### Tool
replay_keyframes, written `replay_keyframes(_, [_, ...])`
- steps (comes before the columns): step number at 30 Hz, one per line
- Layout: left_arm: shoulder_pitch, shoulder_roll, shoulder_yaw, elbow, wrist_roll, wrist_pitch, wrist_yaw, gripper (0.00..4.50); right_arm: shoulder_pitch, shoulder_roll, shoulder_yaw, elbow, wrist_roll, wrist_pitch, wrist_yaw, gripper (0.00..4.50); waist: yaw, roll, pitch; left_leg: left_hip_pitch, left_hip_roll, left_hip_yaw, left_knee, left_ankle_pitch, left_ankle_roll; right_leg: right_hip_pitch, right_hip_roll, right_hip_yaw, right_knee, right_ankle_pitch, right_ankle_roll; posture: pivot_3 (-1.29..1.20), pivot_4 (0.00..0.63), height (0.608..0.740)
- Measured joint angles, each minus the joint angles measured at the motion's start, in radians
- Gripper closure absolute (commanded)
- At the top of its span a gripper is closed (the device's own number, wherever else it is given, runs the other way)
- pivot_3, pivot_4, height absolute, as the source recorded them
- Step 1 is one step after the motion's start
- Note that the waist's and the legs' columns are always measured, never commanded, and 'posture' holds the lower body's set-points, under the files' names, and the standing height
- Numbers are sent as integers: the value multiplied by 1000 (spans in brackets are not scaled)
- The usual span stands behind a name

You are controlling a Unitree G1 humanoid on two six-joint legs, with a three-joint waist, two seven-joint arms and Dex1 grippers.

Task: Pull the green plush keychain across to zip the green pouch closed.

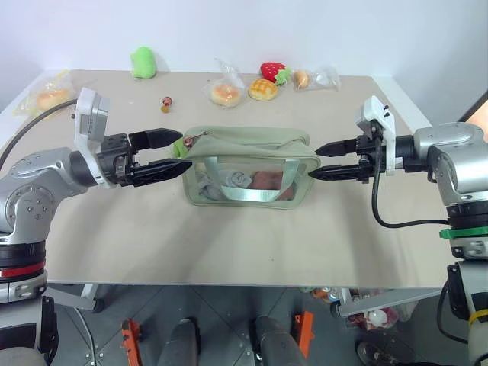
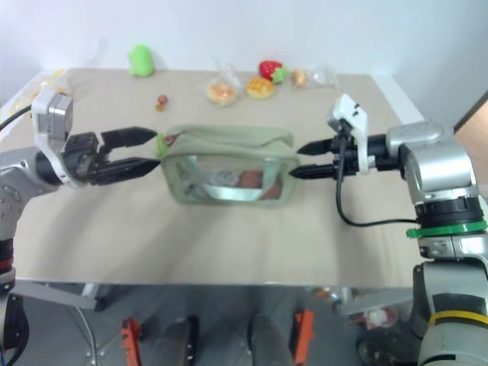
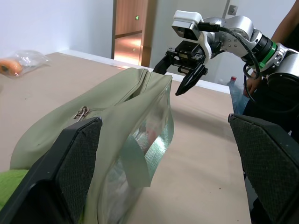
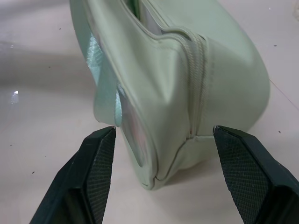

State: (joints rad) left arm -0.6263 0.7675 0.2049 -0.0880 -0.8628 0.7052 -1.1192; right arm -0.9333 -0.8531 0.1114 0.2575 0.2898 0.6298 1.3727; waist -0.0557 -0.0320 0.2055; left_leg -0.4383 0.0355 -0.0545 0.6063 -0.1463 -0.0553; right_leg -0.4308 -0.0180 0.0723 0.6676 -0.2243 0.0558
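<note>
The green pouch [image 1: 248, 166] sits mid-table, a soft sage fabric box with a clear plastic front and a shiny green strap looping down its face. Plenty of bare tan table [image 1: 229, 244] in front of it, right to the near edge; the clutter is well back along the far edge — a solid green plush toy [image 1: 142, 62], a strawberry toy [image 1: 272, 72] and bagged buns [image 1: 226, 93].

Left gripper [image 1: 169, 152] is at the pouch's left end, jaws spread wide, one black finger above and one below the green plush keychain [image 1: 177, 149], a fuzzy lime bit tucked at that corner by the metal zipper pull [image 3: 82, 112]. Whether the fingers touch it, I cannot tell.

Right gripper [image 1: 320, 162] is at the opposite end, jaws apart and straddling the pouch's stitched end seam, textured pads [image 4: 100, 161] just off the fabric, nothing gripped. The zipper gapes open on that side.
</note>
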Motion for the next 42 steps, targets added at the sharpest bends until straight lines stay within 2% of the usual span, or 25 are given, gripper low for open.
replay_keyframes(2, [0,-2,0,-1,-1,0,0,0,0,16,1,2,-1,5,-12,2044,0,0,0,0,0,0,0,0,0,0,0,0,0,0,0,0,150,740])
replay_keyframes(3, [0,-3,0,-2,-1,0,0,0,0,25,1,3,-1,5,-23,2547,0,0,0,0,0,0,1,0,0,0,0,0,0,0,0,0,150,740])
replay_keyframes(8, [0,-6,-1,-2,-1,0,1,0,0,35,1,5,0,6,-40,4366,1,0,0,0,0,0,1,0,0,1,0,0,0,0,0,0,150,740])
replay_keyframes(9, [0,-7,-1,-2,-1,0,2,0,0,35,1,5,0,6,-40,4481,1,0,0,0,0,0,1,0,0,1,0,0,0,0,0,0,150,740])
replay_keyframes(13, [-1,-14,4,4,-2,0,24,0,0,35,1,4,1,8,-37,4481,1,0,0,0,0,0,1,0,0,1,0,0,0,0,0,0,150,740])
replay_keyframes(16, [-19,-37,42,91,4,-6,84,0,1,36,1,3,1,10,-34,4481,1,0,0,1,0,0,1,0,0,1,0,0,0,1,0,0,150,740])
replay_keyframes(20, [-30,-31,76,261,59,-13,139,0,4,41,1,3,1,13,-39,4481,0,0,0,1,0,0,1,0,0,2,0,0,0,1,1,0,150,740])
replay_keyframes(25, [-17,-10,63,369,168,-72,131,0,5,44,1,3,1,14,-44,4481,-1,0,0,1,0,0,1,0,0,2,0,0,0,1,1,0,150,740])
replay_keyframes(33, [-16,-40,26,415,250,-111,128,0,13,46,-1,-1,2,17,-44,4481,-1,0,0,1,0,0,1,0,0,2,0,0,0,1,0,0,150,740])
replay_keyframes(42, [-79,-81,5,433,260,-90,110,0,28,43,-7,-29,5,26,-45,4481,-2,0,0,1,0,0,1,0,0,2,1,0,0,1,1,0,150,740])
